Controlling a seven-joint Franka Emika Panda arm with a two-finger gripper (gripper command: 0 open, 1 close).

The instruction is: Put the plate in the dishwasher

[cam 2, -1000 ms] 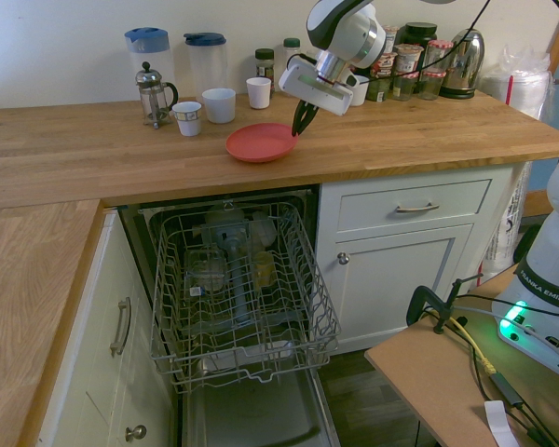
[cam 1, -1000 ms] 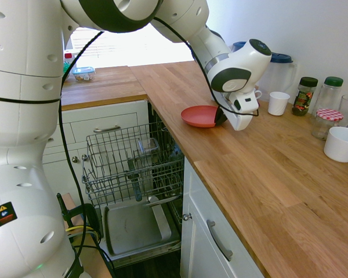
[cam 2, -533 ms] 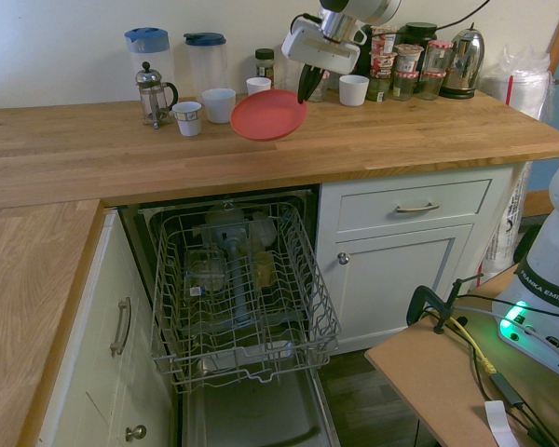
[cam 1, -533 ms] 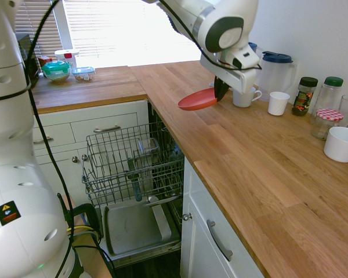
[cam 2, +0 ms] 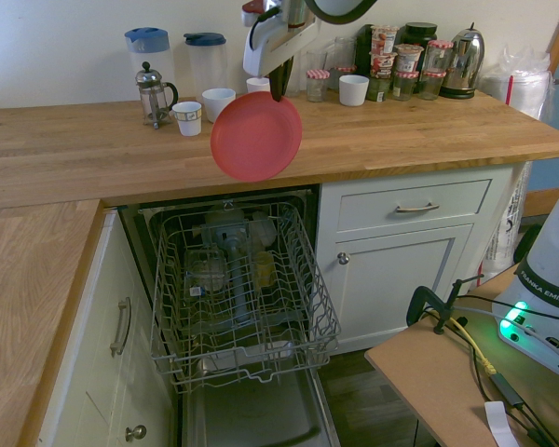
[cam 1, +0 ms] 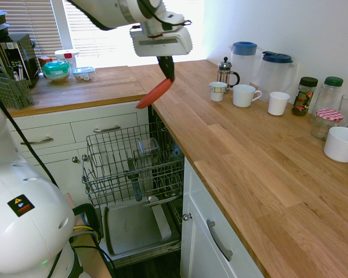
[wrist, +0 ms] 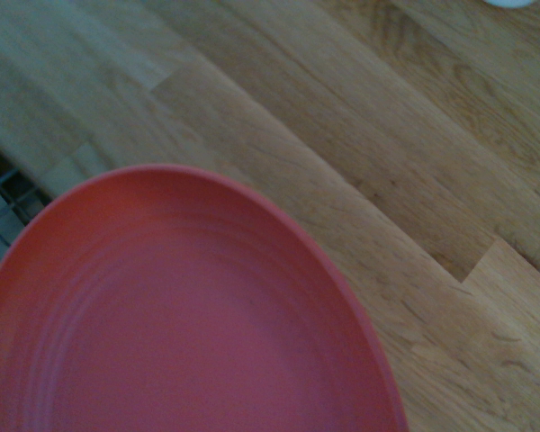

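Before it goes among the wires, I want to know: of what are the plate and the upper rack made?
Plate: probably matte plastic, from its soft, even sheen. Upper rack: likely metal wire, perhaps coated; thin grey rods form its grid.

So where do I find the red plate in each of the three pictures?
First exterior view: the red plate, tilted, upper middle.
Second exterior view: above centre, face showing.
Wrist view: large, lower left.
Shared landmark: the wooden counter, in all three.
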